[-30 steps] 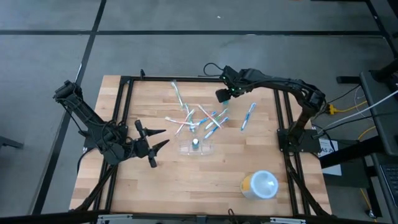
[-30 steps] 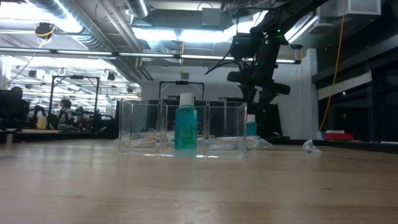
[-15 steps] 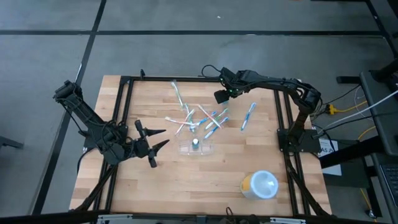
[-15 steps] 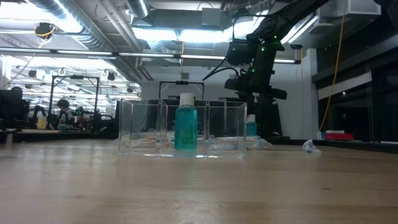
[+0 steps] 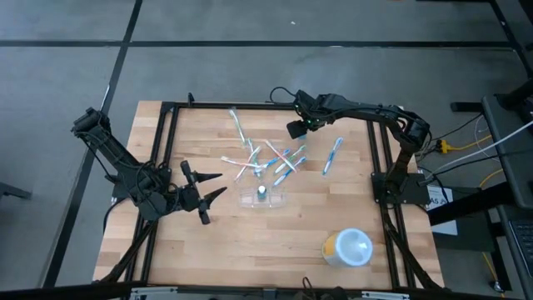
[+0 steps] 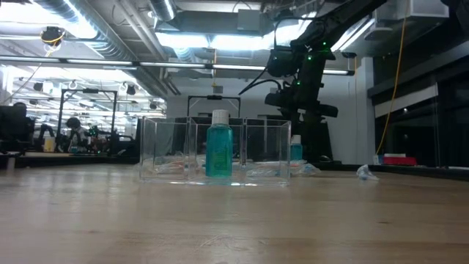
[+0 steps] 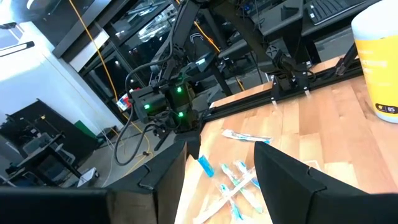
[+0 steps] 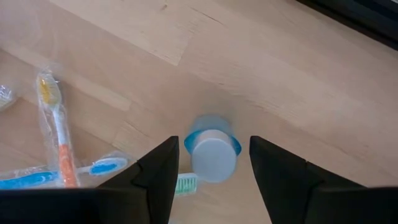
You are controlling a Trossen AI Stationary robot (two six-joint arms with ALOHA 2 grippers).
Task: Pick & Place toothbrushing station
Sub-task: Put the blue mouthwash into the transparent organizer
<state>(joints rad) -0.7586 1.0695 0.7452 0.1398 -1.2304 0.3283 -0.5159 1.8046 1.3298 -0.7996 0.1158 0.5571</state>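
You see the table [image 5: 250, 242] from straight overhead; level across it from tabletop height; each wrist camera looks past its own fingers.

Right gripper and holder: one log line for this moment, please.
right gripper: open above small blue bottle | left gripper: open, parked | toothbrushing station: on table, ungrasped

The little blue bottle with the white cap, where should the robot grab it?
Probably from straight above, by its white cap. The little bottle stands upright, cap pointing at the right gripper, whose open jaws sit either side of it. The cap is round, so any two opposite sides work. A green toothbrush head lies close by, best avoided.
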